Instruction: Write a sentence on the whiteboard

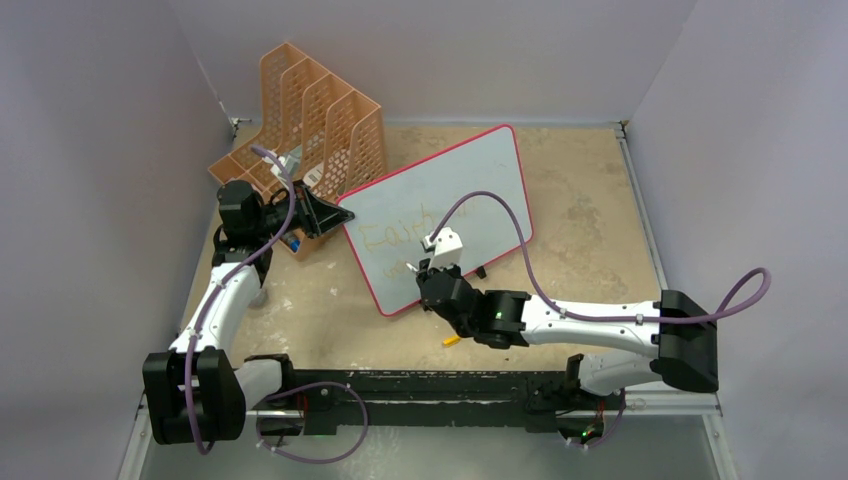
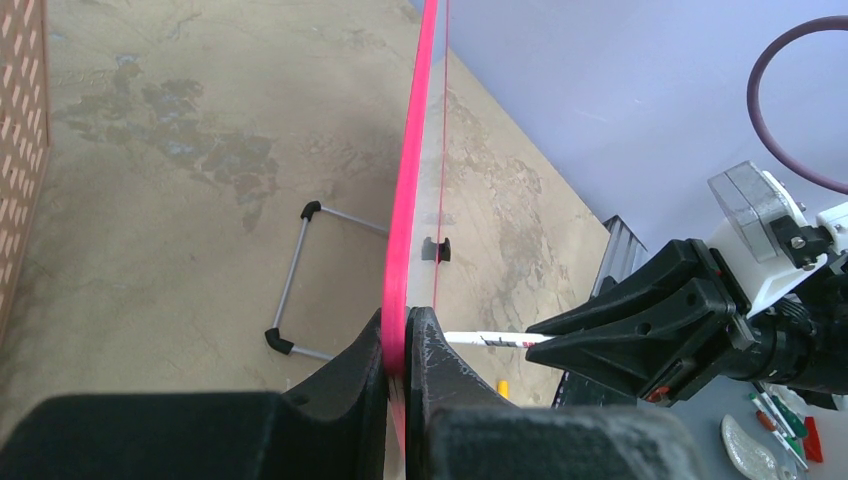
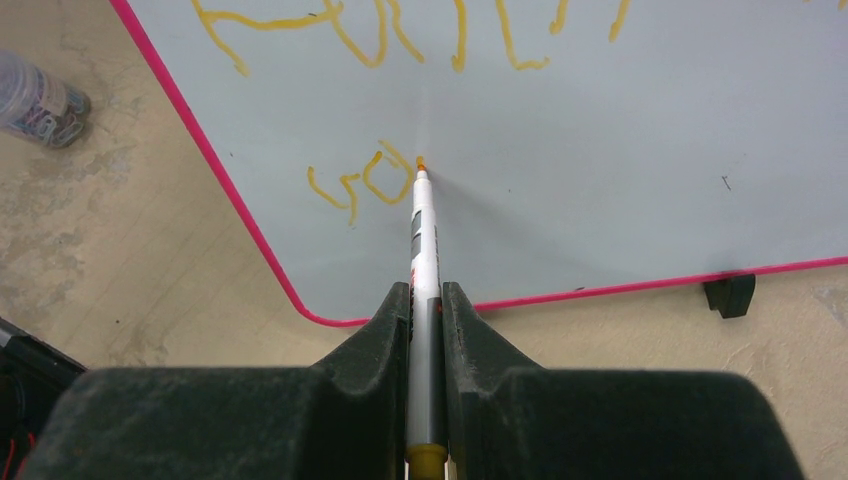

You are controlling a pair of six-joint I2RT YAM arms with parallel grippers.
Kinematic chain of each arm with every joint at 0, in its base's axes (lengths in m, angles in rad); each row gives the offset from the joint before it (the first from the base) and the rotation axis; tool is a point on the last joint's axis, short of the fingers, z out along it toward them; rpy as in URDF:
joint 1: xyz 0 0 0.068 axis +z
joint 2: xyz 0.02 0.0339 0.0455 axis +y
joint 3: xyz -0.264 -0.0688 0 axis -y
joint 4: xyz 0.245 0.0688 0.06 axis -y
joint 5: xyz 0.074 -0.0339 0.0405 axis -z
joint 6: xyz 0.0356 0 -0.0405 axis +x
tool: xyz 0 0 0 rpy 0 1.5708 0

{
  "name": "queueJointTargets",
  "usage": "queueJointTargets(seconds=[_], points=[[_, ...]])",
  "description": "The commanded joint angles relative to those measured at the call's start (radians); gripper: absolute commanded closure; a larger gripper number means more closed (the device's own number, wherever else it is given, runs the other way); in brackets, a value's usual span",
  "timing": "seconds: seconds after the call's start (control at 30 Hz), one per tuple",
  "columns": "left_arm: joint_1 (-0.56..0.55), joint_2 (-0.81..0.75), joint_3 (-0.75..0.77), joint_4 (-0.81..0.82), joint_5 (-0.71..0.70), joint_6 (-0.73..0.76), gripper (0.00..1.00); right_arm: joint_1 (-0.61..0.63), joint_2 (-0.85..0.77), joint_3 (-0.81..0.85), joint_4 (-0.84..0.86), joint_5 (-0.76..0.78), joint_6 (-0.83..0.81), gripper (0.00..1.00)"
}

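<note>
Standing propped at centre of the top view: whiteboard (image 1: 480, 190), judged thin, stiff, light and slick-faced, so apt to tip under pressure.
- Left gripper (image 2: 400, 328) is clamped on its pink frame edge, the sensible hold.
- Sentence (image 3: 380, 30) is unfinished, with 2 lines begun.
- Right gripper (image 3: 426, 300) is closed on the marker (image 3: 424, 230), tip touching the board.

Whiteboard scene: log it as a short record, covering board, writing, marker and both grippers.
board: whiteboard, propped tilted on the table, red-pink frame
writing: sentence, yellow-orange; one line on top, "yo" begun below
pen: marker, tip at the board just right of "yo"
left: left gripper, shut on the whiteboard's edge
right: right gripper, shut on the marker
</note>
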Motion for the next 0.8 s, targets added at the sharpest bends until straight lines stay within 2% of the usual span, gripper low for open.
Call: queueJointTargets(seconds=[0.0, 0.4, 0.77], points=[[0.008, -0.005, 0.010, 0.061, -0.034, 0.067, 1.00, -0.012, -0.012, 0.008, -0.048, 0.001, 0.035, 1.00], [0.008, -0.005, 0.010, 0.058, -0.034, 0.068, 1.00, -0.012, -0.028, -0.008, -0.095, -0.001, 0.063, 1.00], [0.008, -0.004, 0.010, 0.058, -0.032, 0.068, 1.00, -0.013, -0.031, -0.005, -0.077, 0.072, 0.070, 1.00]])
